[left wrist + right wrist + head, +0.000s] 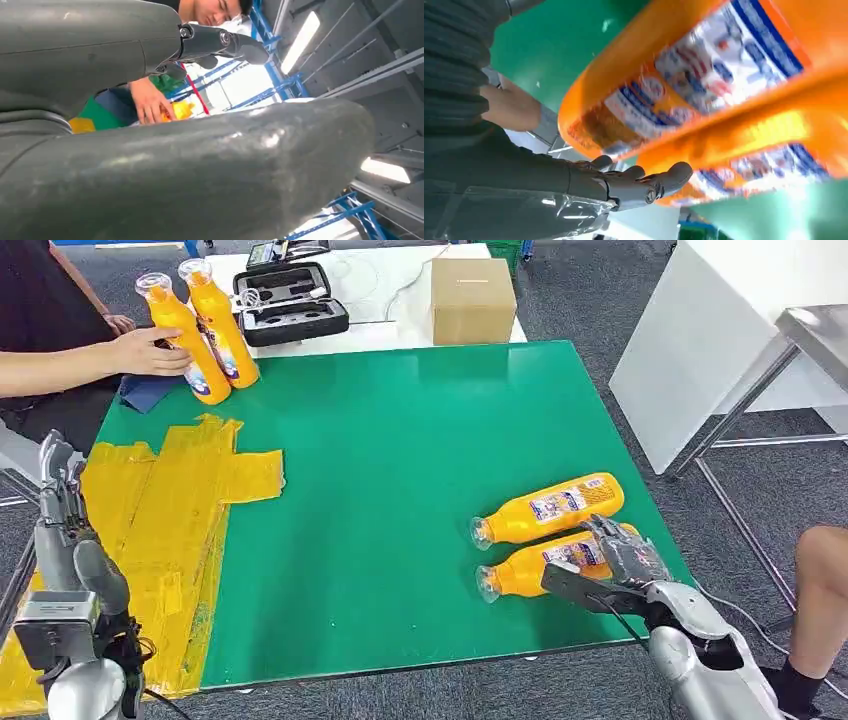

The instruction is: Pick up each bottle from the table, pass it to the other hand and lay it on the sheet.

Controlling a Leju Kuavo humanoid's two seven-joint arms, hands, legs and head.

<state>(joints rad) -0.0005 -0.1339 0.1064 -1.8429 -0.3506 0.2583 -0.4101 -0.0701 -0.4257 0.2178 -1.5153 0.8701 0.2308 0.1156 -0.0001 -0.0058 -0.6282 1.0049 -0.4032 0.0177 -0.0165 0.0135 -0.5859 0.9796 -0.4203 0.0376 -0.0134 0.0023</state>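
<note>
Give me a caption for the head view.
Right hand reaches the nearer of two lying bottles on the table.

The left hand (150,125) takes up most of the frame: grey ribbed cover along the left edge, thick grey thumb (210,170) sweeping across the lower half to right of centre, darker fingers (220,42) extended at upper centre, tips apart from the thumb, nothing between them. In the gap between thumb and fingers, left of centre, a person's hand (147,102) rests on an orange bottle (180,110). Beside it, a patch of green table (97,115) and a sliver of yellow sheet (82,125). Upper right: ceiling light strips (300,42) and blue steel framing (272,75). Image appears tilted.
</note>
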